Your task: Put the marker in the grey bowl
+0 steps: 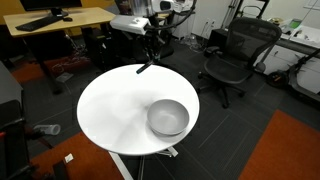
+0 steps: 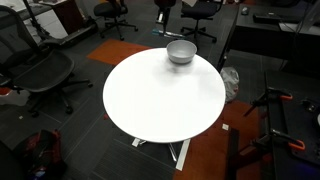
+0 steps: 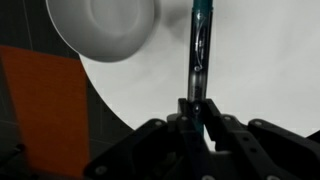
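Your pincer [image 3: 197,112] is clenched on the marker [image 3: 199,50], up over the bench [image 1: 105,110]. The bowl [image 1: 168,117] is well apart. If you let go now, the marker misses and may roll off.

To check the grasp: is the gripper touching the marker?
Touching. The wrist view shows the gripper clamped on the marker, holding one end.

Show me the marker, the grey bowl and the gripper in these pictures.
marker [image 3: 198,50], wrist view, middle of its barrel.
grey bowl [image 1: 168,118], in an exterior view, inside its hollow.
gripper [image 3: 197,112], wrist view, between its fingertips, shut on the marker.
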Robot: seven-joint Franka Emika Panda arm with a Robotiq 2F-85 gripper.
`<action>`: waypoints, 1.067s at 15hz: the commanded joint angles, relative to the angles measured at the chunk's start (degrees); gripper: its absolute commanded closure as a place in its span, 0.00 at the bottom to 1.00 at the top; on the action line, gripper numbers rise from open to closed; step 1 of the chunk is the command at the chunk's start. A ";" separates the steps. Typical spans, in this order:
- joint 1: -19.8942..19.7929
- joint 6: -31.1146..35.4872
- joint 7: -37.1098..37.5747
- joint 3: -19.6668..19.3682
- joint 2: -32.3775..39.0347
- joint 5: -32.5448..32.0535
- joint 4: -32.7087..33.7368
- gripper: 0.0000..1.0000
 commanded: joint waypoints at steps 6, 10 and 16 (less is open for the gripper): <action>-2.41 -3.43 17.45 -4.32 -3.63 4.67 -1.27 0.95; -4.28 -1.47 23.53 -6.03 -2.56 8.58 -1.23 0.95; -5.80 0.76 29.63 -8.41 1.27 10.49 -0.27 0.95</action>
